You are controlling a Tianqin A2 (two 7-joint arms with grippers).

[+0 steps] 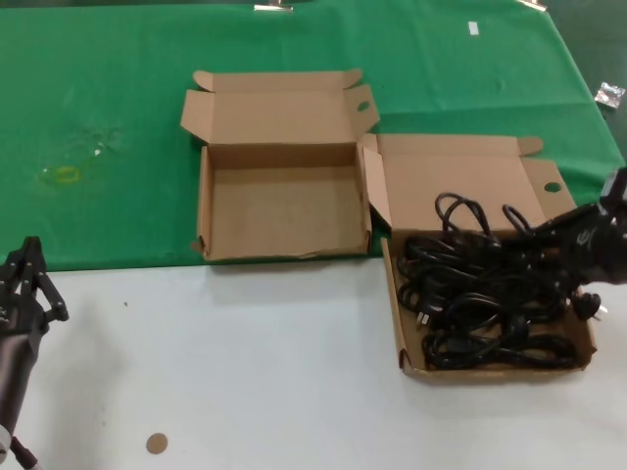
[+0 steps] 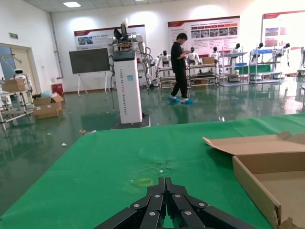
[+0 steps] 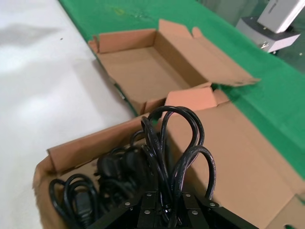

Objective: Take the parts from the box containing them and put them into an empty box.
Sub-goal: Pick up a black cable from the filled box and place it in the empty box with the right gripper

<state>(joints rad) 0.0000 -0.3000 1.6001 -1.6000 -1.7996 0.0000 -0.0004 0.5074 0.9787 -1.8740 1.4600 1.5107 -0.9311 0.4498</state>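
Several black power cords (image 1: pixel 490 304) lie tangled in the squarer cardboard box (image 1: pixel 490 370) at the right, its lid (image 1: pixel 460 181) laid open behind. My right gripper (image 1: pixel 541 235) reaches in from the right and is shut on one cord bundle (image 3: pixel 176 143), whose loops stand up above the pile in front of the jaws (image 3: pixel 166 202). The wider empty box (image 1: pixel 284 201) sits to the left on the green cloth; it also shows in the right wrist view (image 3: pixel 143 71). My left gripper (image 1: pixel 29 257) is parked at the lower left, shut and empty (image 2: pixel 165 183).
The boxes sit edge to edge, the empty box's right wall against the full box's lid. A black plug (image 1: pixel 591 308) hangs over the full box's right wall. A brown disc (image 1: pixel 157 444) lies on the white table in front. A small bag (image 1: pixel 609 94) lies far right.
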